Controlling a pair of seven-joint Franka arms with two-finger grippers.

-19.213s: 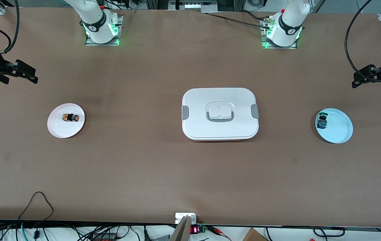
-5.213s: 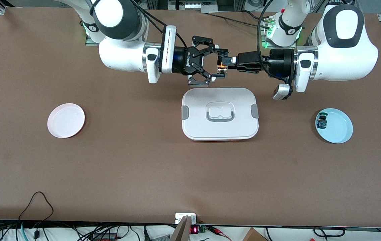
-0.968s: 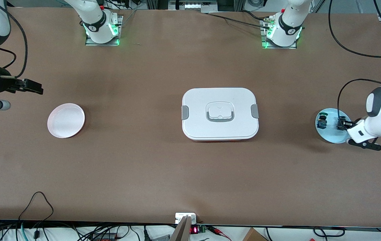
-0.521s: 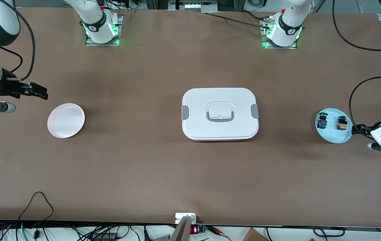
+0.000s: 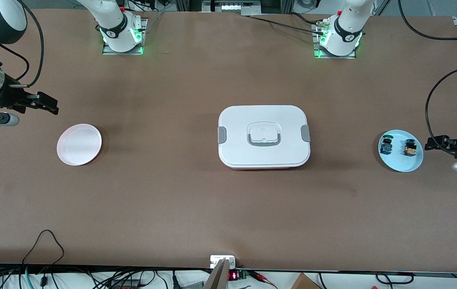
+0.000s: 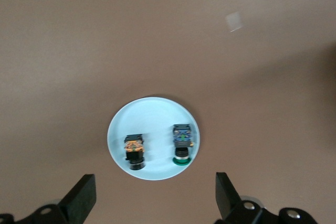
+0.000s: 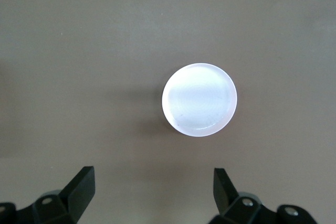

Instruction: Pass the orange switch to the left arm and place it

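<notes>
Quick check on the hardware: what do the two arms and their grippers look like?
Both arms are white with black bands, green lights at the bases, and trailing black cables. The left gripper and right gripper are black; each wrist view shows two dark wedge-shaped fingertips.

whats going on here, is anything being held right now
Nothing is held. The orange switch lies on the light blue plate beside a green switch, at the left arm's end of the table. The left hand is open, just off that plate's edge. The right hand is open near the empty pink plate. The white box sits shut between the plates.
</notes>
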